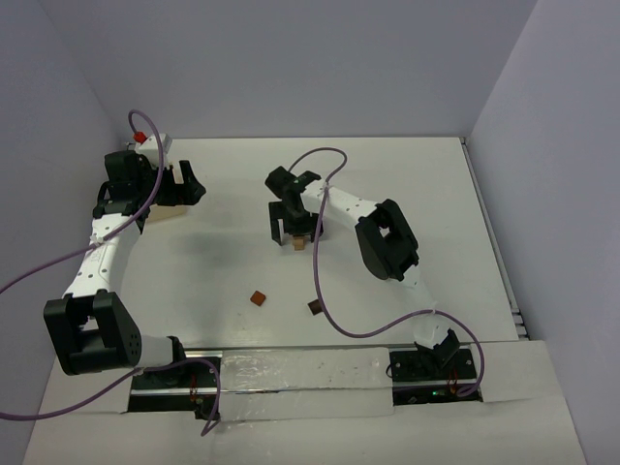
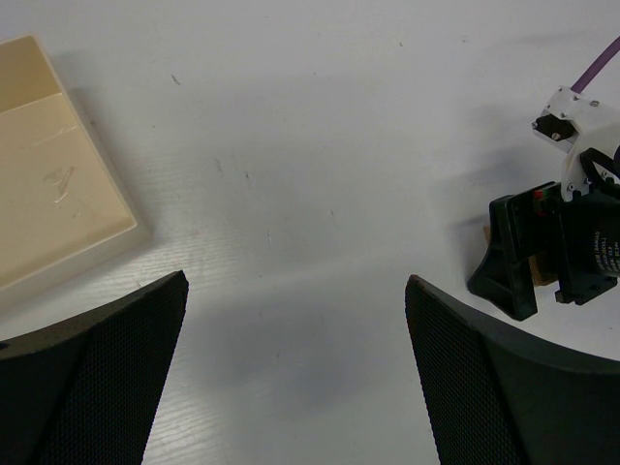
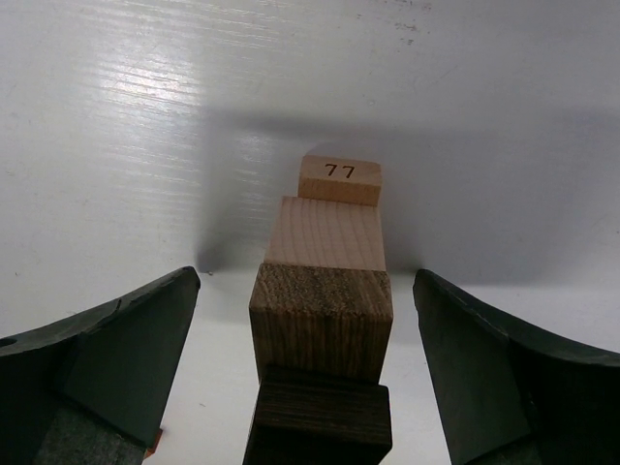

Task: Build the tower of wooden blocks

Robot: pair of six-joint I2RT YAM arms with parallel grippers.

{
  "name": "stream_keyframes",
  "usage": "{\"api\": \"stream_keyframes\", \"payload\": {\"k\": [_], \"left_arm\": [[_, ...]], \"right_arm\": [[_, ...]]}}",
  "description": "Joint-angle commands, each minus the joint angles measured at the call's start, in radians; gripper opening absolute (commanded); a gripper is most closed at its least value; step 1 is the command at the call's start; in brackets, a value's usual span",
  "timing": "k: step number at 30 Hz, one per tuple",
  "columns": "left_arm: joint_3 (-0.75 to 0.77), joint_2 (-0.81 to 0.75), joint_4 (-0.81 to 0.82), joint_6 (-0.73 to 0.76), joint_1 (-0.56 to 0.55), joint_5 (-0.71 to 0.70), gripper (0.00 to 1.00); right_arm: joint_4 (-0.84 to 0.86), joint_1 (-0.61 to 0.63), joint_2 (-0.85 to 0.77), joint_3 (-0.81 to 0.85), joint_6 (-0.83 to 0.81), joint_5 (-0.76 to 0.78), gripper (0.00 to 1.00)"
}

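Note:
The tower (image 3: 323, 315) stands between my right gripper's (image 3: 306, 276) open fingers without touching them: a dark brown block nearest the camera, then a mid-brown one, a pale one, and a tan block marked 77 (image 3: 339, 179) farthest. From above, the right gripper (image 1: 295, 231) hangs over the tower (image 1: 300, 244) at mid-table. Two loose wood blocks lie nearer the bases, a reddish brown one (image 1: 258, 298) and a dark brown one (image 1: 315, 308). My left gripper (image 1: 189, 182) is open and empty at the far left, over bare table (image 2: 295, 281).
A pale tan tray with raised sides lies at the left of the left wrist view. The right gripper's black fingers (image 2: 513, 257) show at that view's right edge. Walls close the table at the back and both sides.

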Motion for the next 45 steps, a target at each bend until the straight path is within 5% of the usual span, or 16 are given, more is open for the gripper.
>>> {"api": "stream_keyframes", "payload": {"k": [1, 25, 31, 35, 45], "left_arm": [[0.042, 0.000, 0.015, 0.005, -0.002, 0.017, 0.99], [0.066, -0.041, -0.037, 0.046, -0.002, 0.035, 0.99], [0.007, -0.100, -0.230, 0.375, -0.031, 0.330, 0.92], [-0.115, -0.152, -0.397, 0.649, -0.189, 0.259, 0.87], [-0.418, -0.296, -0.446, 0.928, -0.449, 0.150, 0.80]], "right_arm": [[-0.014, 0.009, -0.046, 0.020, -0.007, 0.008, 1.00], [0.016, 0.112, -0.412, -0.001, -0.114, 0.199, 1.00], [0.060, 0.141, -0.514, -0.052, -0.193, 0.318, 1.00], [0.067, 0.125, -0.540, -0.089, -0.243, 0.360, 1.00], [0.118, -0.081, -0.620, -0.255, -0.223, 0.228, 1.00]]}}
